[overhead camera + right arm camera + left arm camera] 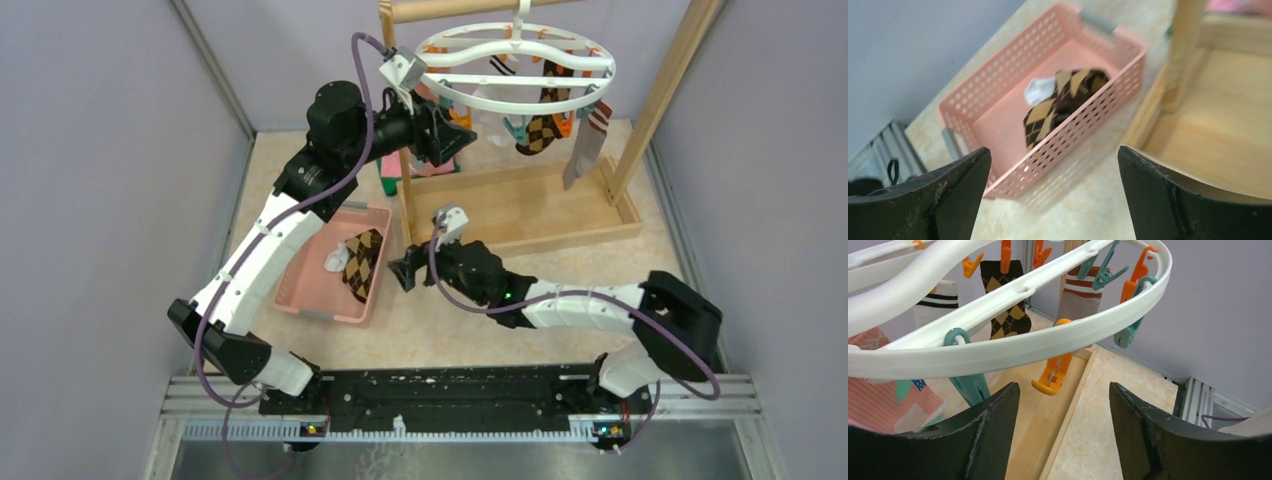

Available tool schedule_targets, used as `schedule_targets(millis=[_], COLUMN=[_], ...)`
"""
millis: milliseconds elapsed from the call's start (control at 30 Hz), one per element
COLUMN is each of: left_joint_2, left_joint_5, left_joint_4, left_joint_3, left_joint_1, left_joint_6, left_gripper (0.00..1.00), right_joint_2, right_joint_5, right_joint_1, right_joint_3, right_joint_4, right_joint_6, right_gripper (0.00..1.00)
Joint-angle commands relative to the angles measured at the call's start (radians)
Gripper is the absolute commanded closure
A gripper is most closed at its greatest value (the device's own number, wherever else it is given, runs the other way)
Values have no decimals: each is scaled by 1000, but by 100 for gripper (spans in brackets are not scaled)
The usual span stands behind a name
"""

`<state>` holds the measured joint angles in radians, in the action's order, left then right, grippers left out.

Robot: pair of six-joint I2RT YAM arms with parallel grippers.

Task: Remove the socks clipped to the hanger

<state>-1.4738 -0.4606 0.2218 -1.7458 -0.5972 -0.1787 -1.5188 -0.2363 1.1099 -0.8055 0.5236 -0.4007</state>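
Note:
The white ring hanger [610,68] hangs from the wooden rack, with orange and teal clips under it. Four socks stay clipped: an argyle one [545,125], a grey one with a striped cuff [585,148], a white one with dark stripes [497,112] and a pink one with green patches. My left gripper [445,135] is open just below the ring's near rim [1048,340], empty, with a free orange clip [1053,375] above its gap [1064,390]. My right gripper [405,270] is open and empty over the floor beside the pink basket [1068,125]. In the basket lie an argyle sock [1058,102] and a white sock [1040,90].
The wooden rack's tray base [540,205] and posts [660,95] surround the hanger. Folded pink and green cloths [420,165] lie behind the left post. The pink basket [310,290] sits under the left arm. Grey walls close in both sides.

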Motion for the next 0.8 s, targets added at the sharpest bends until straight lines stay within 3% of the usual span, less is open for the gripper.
schedule_targets(millis=[0,33,67,267,533,767], left_joint_2=[59,68,82,199,320,338], left_joint_5=[-17,-16,-15,6,14,52], left_joint_4=[22,35,49,146,318,383], left_joint_3=[-15,-9,0,98,219,255], left_joint_1=[-4,-4,-3,-2,0,20], left_joint_6=[13,24,35,132,251,278], left_gripper=[15,4,1,1,1,1], right_joint_2=[136,151,162,169,282,541], right_joint_5=[-103,-113,-129,-198,-220,-312], right_joint_1=[-106,-129,-149,-245,-336,-362], right_joint_3=[54,69,82,96,143,182], right_joint_4=[60,67,79,152,92,-144], right_joint_6=[41,47,58,114,132,108], right_gripper=[3,3,3,4,5,6])
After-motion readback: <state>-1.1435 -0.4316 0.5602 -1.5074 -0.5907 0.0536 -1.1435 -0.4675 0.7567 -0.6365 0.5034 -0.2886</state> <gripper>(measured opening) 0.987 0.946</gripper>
